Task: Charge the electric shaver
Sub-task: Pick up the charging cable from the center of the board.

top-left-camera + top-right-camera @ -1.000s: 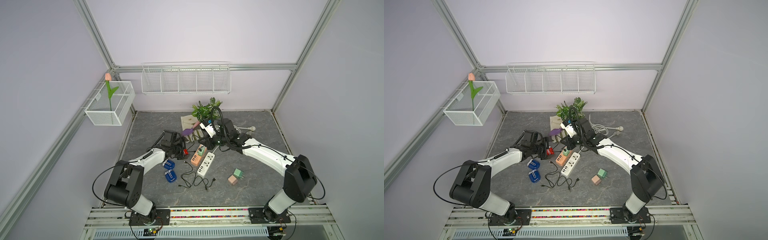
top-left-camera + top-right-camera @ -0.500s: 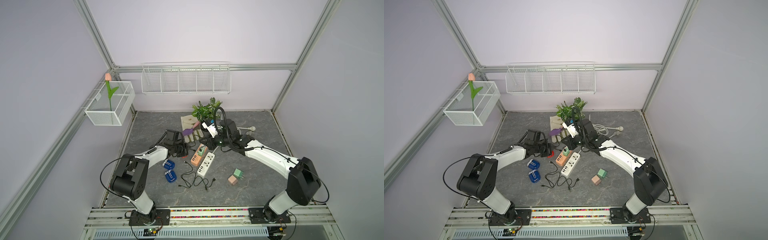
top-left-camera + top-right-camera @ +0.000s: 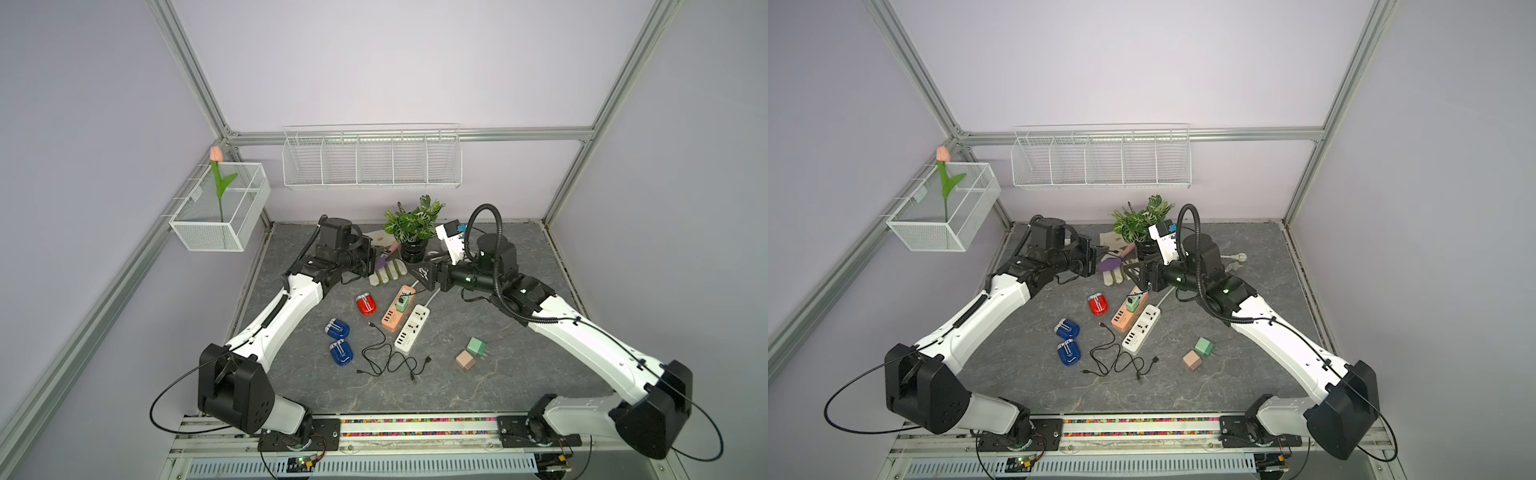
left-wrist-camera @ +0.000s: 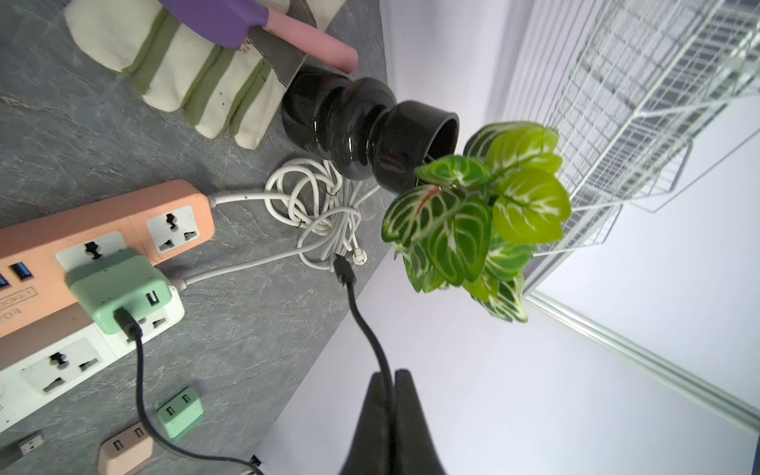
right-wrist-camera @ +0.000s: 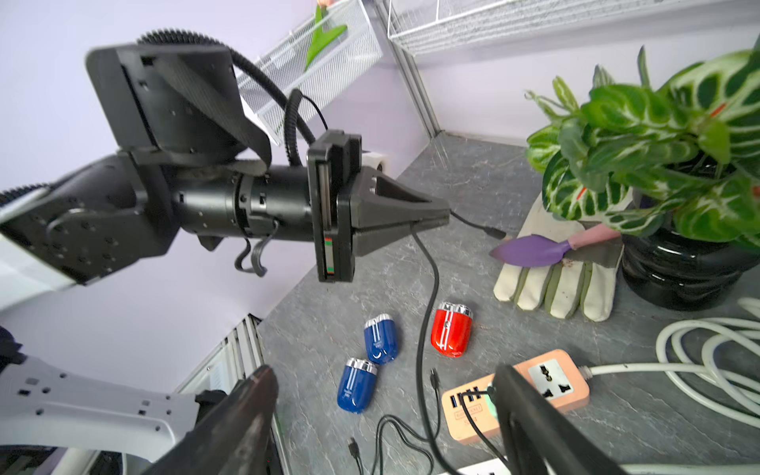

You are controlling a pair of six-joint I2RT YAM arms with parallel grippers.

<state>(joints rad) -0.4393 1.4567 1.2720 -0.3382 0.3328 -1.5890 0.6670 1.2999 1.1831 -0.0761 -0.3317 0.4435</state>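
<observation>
The left arm matters most here. Its left gripper (image 5: 440,220) hangs in the air past the cord end of the orange power strip (image 3: 397,309), over by the glove (image 5: 555,283). It is pinched tight on the black cable (image 5: 427,288). The right gripper (image 3: 422,274) sits above that same end of the strip, jaws wide apart, with nothing in them.

The red shaver (image 5: 451,331) lies flat on the table just beside the strip, on the left arm's side, not touching it. So it is below the left gripper and nearer to that arm. Its silver head points about the same way as the strip's cord end. Its round end points the other way.

The cable comes from the green adapter (image 4: 119,288) plugged into the strip and goes up through the pinched jaws. Its small plug (image 5: 495,233) sticks out free past them. I think the plug must come down to the shaver. I cannot see the shaver's hole.

The long wire shelf (image 3: 372,166), high on the wall behind the strip, shows nothing inside. The wire basket (image 3: 208,239), far off on the left arm's side, holds one tulip (image 3: 216,153). The black pot (image 4: 341,119), just behind the strip's cord end, holds a leafy plant (image 4: 473,214).
</observation>
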